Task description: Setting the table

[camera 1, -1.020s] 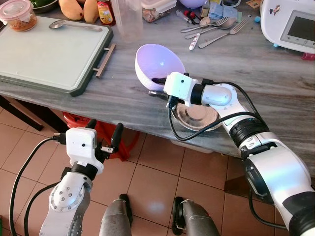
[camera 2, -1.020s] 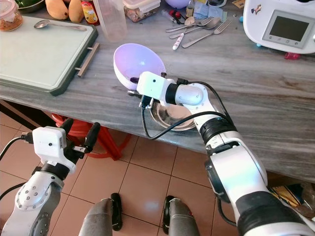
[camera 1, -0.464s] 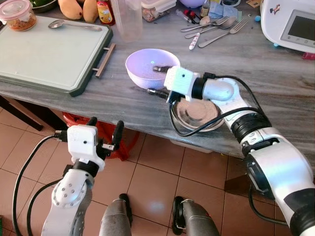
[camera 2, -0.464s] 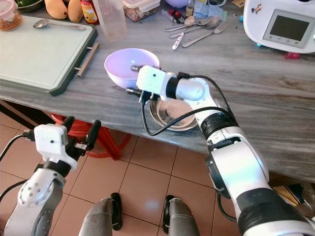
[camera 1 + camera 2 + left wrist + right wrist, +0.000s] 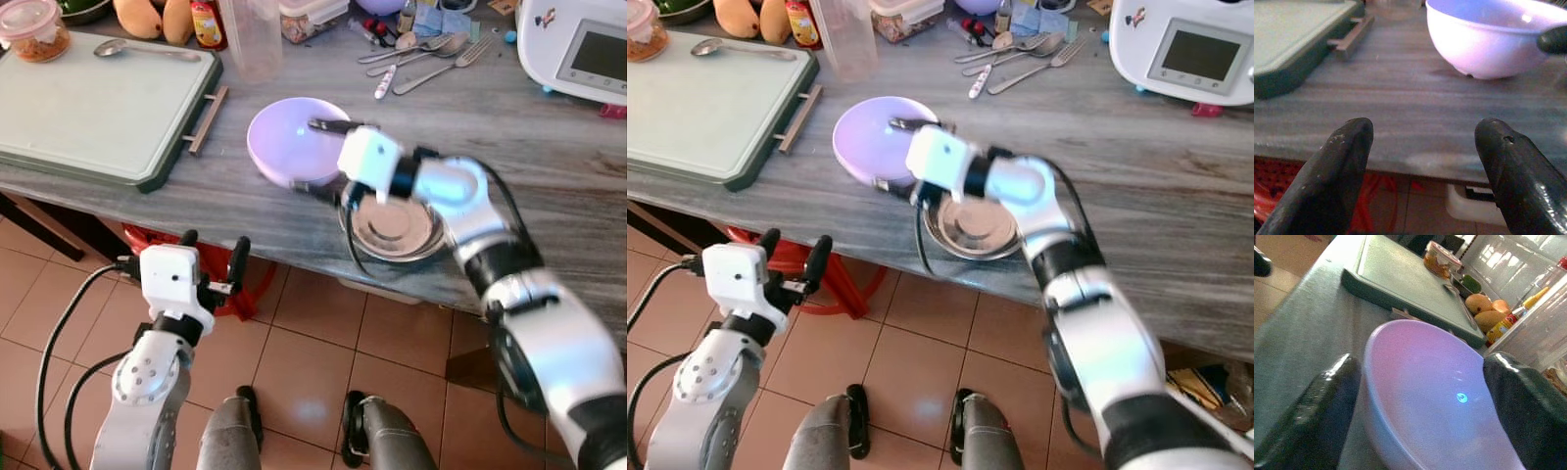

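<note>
One spread right tool [image 5: 328,157] straddles bowl [image 5: 289,147] rim, blurred; left tool [image 5: 214,266] spread.

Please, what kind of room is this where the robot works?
Most likely a home kitchen. A grey stone-look counter holds a green cutting board, loose spoons and forks, mangoes and a white cooking appliance with a screen. The floor is tiled.

The head's stereo pair looks steeply down onto the counter [image 5: 549,186] edge and floor. The left wrist camera peers level, from just above edge height, toward the bowl [image 5: 1488,39] at twelve o'clock. The right wrist camera sits close over that same bowl, which all views share.
</note>
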Motion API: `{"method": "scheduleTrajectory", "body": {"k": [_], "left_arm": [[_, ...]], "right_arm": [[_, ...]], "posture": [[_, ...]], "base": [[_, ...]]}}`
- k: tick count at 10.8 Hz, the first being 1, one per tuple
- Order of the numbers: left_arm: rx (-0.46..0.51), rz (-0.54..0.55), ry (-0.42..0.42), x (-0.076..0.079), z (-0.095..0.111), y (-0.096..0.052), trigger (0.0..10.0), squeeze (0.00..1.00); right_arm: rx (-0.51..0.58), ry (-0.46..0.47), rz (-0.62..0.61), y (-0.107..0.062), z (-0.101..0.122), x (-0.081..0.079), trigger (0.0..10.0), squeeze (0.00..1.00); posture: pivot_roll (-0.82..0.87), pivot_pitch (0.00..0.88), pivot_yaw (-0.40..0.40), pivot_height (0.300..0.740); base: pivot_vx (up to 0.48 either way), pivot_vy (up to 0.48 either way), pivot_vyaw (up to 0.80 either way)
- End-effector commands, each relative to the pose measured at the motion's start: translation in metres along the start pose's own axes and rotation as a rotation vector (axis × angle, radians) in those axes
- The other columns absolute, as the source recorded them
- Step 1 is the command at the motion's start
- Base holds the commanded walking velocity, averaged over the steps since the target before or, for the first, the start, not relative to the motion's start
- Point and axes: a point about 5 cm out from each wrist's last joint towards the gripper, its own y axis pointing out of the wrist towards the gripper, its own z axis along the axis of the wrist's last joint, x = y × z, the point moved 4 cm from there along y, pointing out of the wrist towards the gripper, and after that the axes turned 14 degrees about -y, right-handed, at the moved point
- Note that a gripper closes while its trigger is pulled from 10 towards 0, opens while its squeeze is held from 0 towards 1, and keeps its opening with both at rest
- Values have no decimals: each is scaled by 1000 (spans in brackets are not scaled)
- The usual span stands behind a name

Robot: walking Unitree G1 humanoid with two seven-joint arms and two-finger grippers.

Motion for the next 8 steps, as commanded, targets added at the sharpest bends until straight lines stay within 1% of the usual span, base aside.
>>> {"method": "scheduleTrajectory", "body": {"k": [1, 3, 4, 5, 6, 7, 8], "left_arm": [[-16, 6, 8, -2, -5, -1, 10000, 0], [-13, 3, 8, -2, -5, 0, 10000, 0], [-8, -4, 4, -2, -5, 1, 10000, 0], [-6, -8, 5, -2, -5, 1, 10000, 0], [-7, -10, 5, -2, -4, 2, 10000, 0], [-7, -12, 7, -2, -5, 2, 10000, 0], [-9, -14, 8, -2, -5, 2, 10000, 0]], "right_arm": [[28, 7, -26, -6, 7, 2, 10000, 875], [31, 31, -94, -16, 11, -4, 10000, 878], [16, 53, -303, -32, 16, 5, 10000, 541], [-1, 68, -377, -39, 18, 10, 10000, 165], [-23, 65, -440, -46, 19, 13, 10000, 0], [-91, 119, -521, -56, 14, 11, 10000, 0], [-138, 180, -527, -58, 9, 3, 10000, 0]], "posture": [[38, 237, -6, 740], [31, 232, -5, 740], [23, 228, -4, 740], [21, 226, -2, 740], [19, 225, -1, 740], [16, 225, 0, 740], [15, 225, 0, 740]], "base": [[0, 0, 0], [0, 0, 0], [0, 0, 0], [0, 0, 0], [0, 0, 0], [0, 0, 0], [0, 0, 0]]}}
